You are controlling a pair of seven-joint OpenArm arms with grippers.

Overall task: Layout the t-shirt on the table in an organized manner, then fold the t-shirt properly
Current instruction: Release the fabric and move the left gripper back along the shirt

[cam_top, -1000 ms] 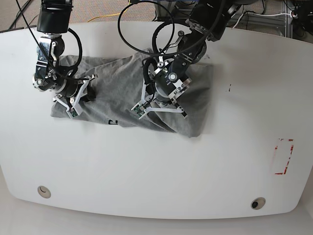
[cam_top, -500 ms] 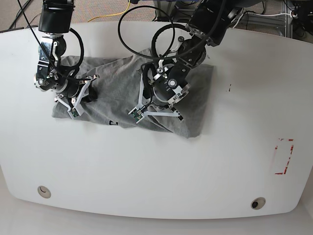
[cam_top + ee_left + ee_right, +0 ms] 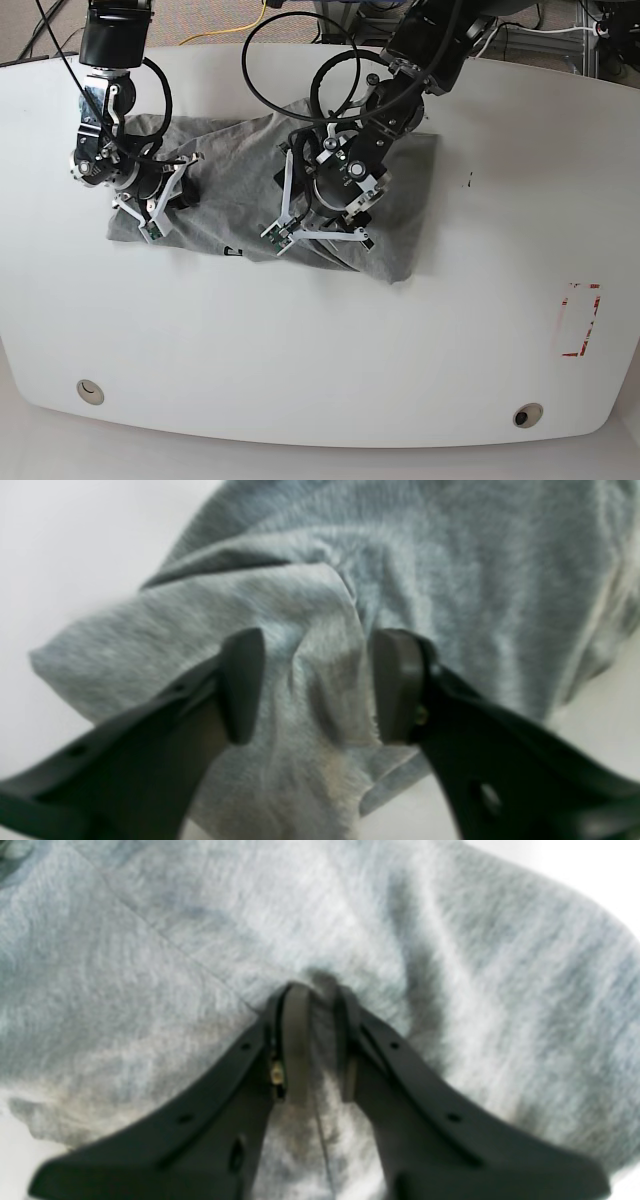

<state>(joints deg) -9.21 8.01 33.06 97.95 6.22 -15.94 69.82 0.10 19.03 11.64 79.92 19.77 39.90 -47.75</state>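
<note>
The heather-grey t-shirt (image 3: 230, 170) lies bunched and creased on the far half of the white table (image 3: 300, 350), with a bit of dark lettering (image 3: 232, 251) at its near edge. My left gripper (image 3: 318, 237) is over the shirt's middle. In the left wrist view this gripper (image 3: 320, 685) is open, and a raised ridge of t-shirt (image 3: 325, 645) stands loose between the fingers (image 3: 242, 685). My right gripper (image 3: 150, 228) is at the shirt's left end. Up close, it (image 3: 320, 1040) is shut on a pinched fold of the t-shirt (image 3: 150, 940).
A red dashed rectangle (image 3: 580, 320) marks the table's right side. Round grommet holes sit near the front left (image 3: 90, 390) and front right (image 3: 527, 414). Black cables (image 3: 290, 60) loop over the table's back edge behind the arms.
My left gripper has opened and let go of the fabric it pinched, shifting slightly left over the shirt. The right gripper keeps its hold and has barely moved.
</note>
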